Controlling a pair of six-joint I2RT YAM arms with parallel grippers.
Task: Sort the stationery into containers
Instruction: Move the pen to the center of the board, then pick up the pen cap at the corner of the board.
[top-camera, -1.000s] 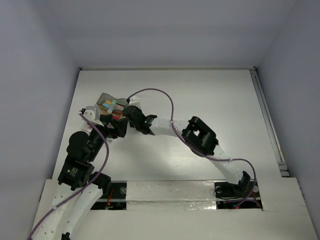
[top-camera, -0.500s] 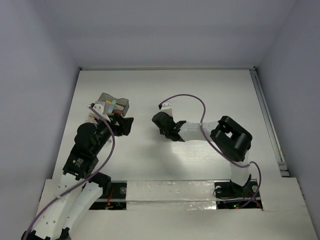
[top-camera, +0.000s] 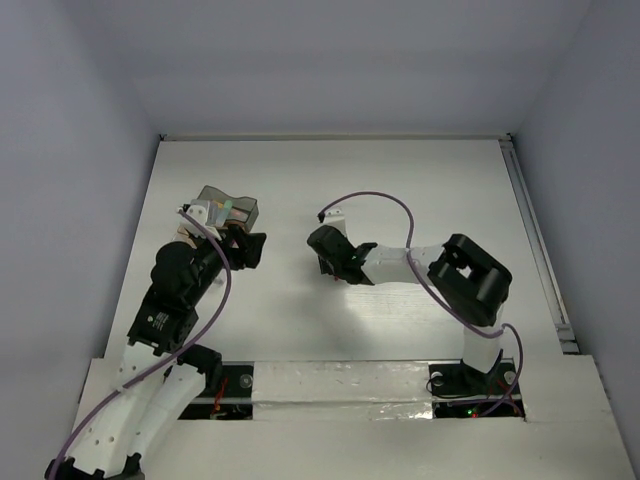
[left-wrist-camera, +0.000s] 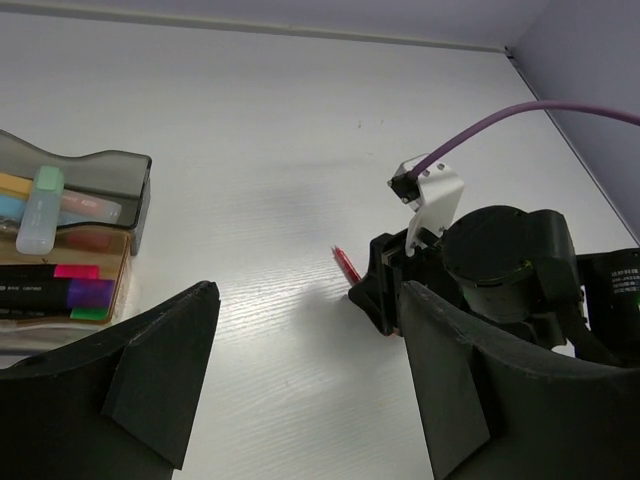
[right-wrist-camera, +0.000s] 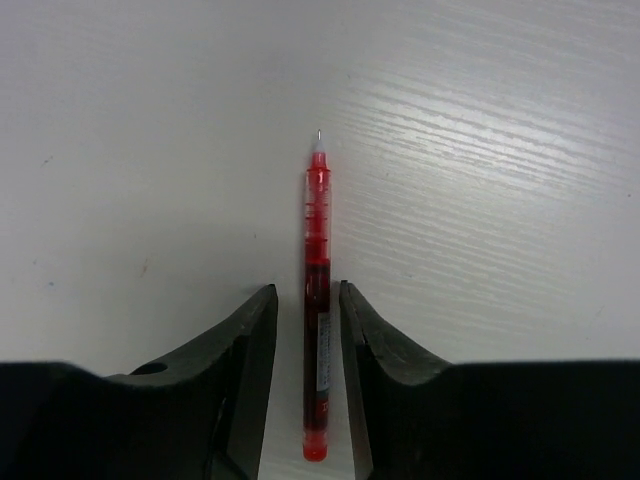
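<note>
At the far left of the table (top-camera: 420, 190), smoky-grey containers (left-wrist-camera: 105, 178) joined by a tan part, with pastel highlighters (left-wrist-camera: 38, 212) lying inside. Just near and right of them, the left gripper (top-camera: 247, 250), jaws wide apart, holding nothing. Further right, mid-table, the right gripper (top-camera: 327, 262), low over the surface, jaws slightly apart, not clamped. Between its fingers (right-wrist-camera: 250, 330), flat on the table, a red pen (right-wrist-camera: 317, 240), tip pointing away, a thin gap on either side.

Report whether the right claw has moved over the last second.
Yes. The right claw has swung to the right, away from the containers, which it was close beside a second ago.
</note>
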